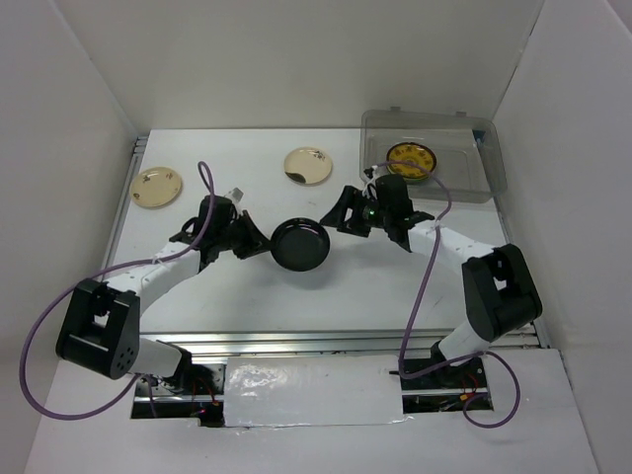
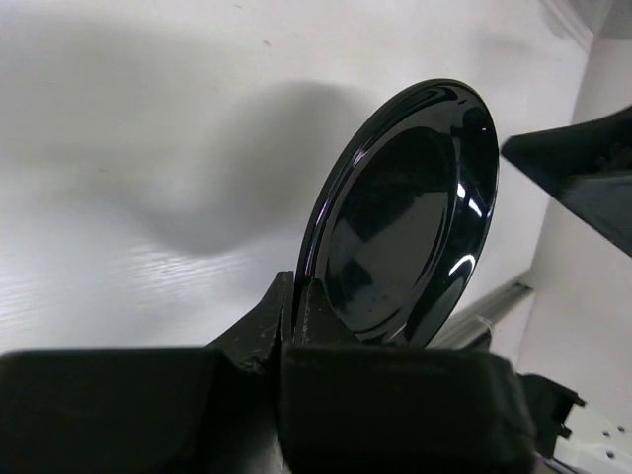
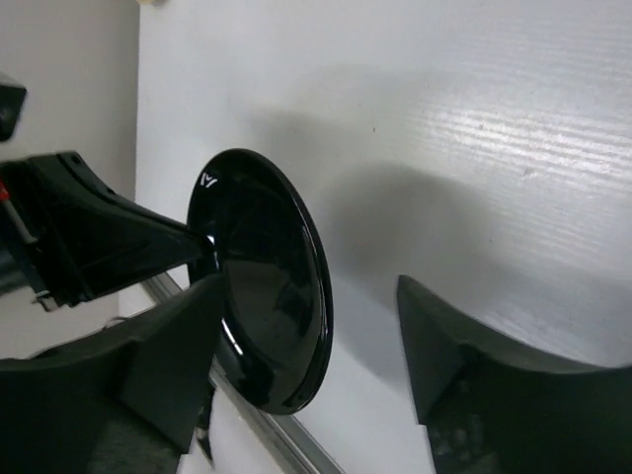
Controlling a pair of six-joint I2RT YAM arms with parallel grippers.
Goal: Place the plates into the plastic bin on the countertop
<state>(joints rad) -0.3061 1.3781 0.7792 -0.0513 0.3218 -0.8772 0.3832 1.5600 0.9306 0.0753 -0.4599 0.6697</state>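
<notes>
I find the left gripper (image 1: 265, 244) clamped on the left rim of the black plate (image 1: 300, 245), holding it above the middle of the countertop (image 1: 395, 291). The right gripper (image 1: 339, 217) stands at the opposite rim, jaws spread either side, not closed on it. The mustard plate (image 1: 411, 159) lies inside the plastic bin (image 1: 489, 183), far right. The left cream plate (image 1: 157, 187) and the centre cream plate (image 1: 308, 166) rest on the countertop behind

Top external: fixed high behind the arm bases, looking down over the whole white flat desk (image 1: 247, 296).
Left wrist: close-range, facing along the left end effector (image 2: 294, 301).
Right wrist: close-range, facing back from the opposite side.
Shared by all three: glossy black round plate (image 1: 300, 245).
</notes>
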